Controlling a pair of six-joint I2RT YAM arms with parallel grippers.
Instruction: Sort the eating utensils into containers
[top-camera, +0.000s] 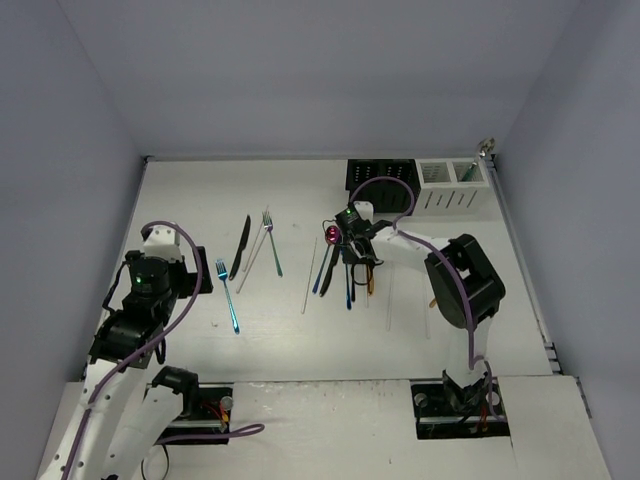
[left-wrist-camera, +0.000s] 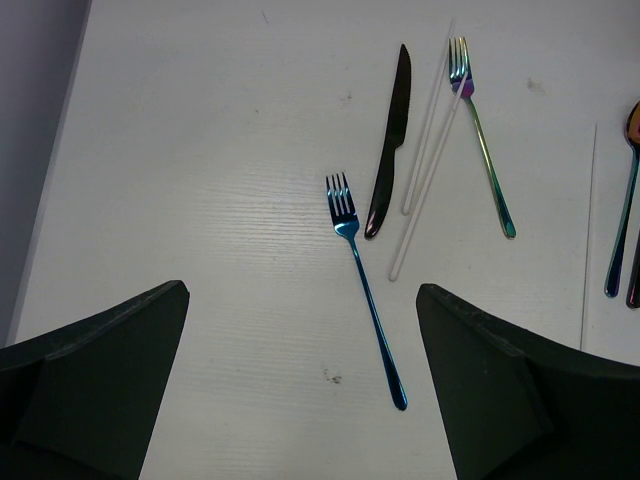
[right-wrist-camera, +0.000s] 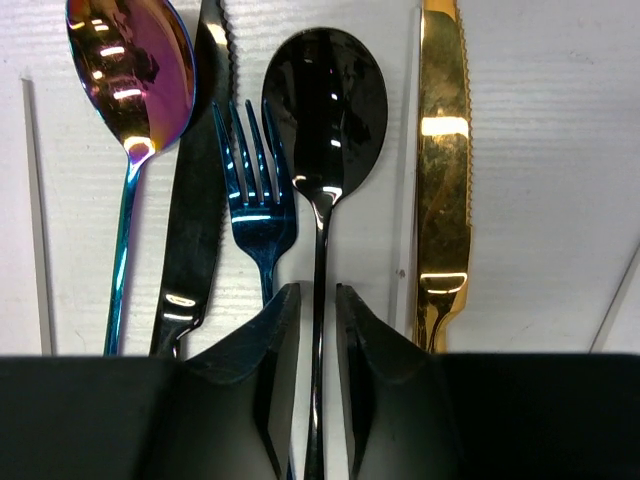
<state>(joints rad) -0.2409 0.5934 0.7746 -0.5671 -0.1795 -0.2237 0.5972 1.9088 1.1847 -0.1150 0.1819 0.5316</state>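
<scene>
Black caddy (top-camera: 380, 176) upright, white caddy (top-camera: 452, 185) adjoining; flat on the near side of the black caddy: black spoon (right-wrist-camera: 323, 110), gold knife (right-wrist-camera: 443, 170), iridescent spoon (right-wrist-camera: 130, 80), black knife (left-wrist-camera: 392, 130).

Your right wrist view: the right gripper (right-wrist-camera: 318, 292) hides the handles toward 6 o'clock, on the blue fork (right-wrist-camera: 255, 205) and gold knife (right-wrist-camera: 443, 150). Whether it actually pinches the black spoon is unclear, perhaps not quite. Left wrist view, 3 o'clock: the iridescent spoon (left-wrist-camera: 622, 220) has its bowl cut off by the edge.
</scene>
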